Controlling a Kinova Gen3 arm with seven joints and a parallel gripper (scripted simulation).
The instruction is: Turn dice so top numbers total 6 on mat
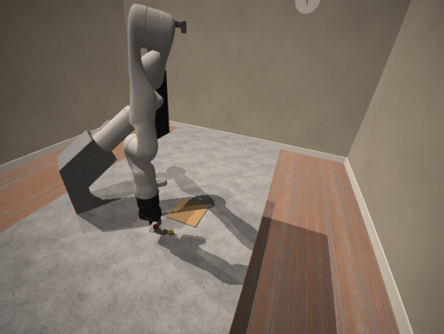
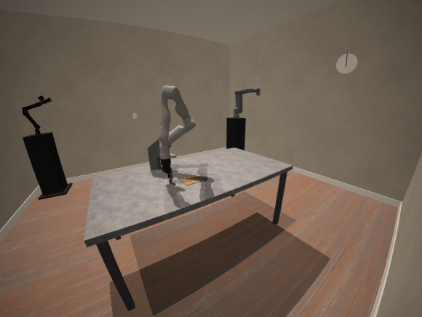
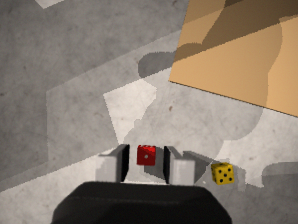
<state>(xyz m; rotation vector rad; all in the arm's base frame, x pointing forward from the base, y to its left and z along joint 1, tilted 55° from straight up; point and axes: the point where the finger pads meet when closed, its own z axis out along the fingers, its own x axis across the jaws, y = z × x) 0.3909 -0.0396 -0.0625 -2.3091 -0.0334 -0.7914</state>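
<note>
A red die (image 3: 146, 155) lies on the grey table, off the mat, and its top face shows one white pip. My gripper (image 3: 146, 158) is open and low over it, one finger on each side with a small gap on both. A yellow die (image 3: 222, 173) with dark pips lies on the table just right of the right finger, also off the mat. The tan mat (image 3: 240, 55) lies flat further ahead to the right. In the top view the red die (image 1: 155, 227), the yellow die (image 1: 171, 231) and the mat (image 1: 188, 211) sit below the arm. I cannot make out a third die.
The arm's grey base block (image 1: 86, 172) stands on the table behind the gripper. The table's right edge (image 1: 264, 230) is well away from the dice. Arm shadows cross the mat and the table.
</note>
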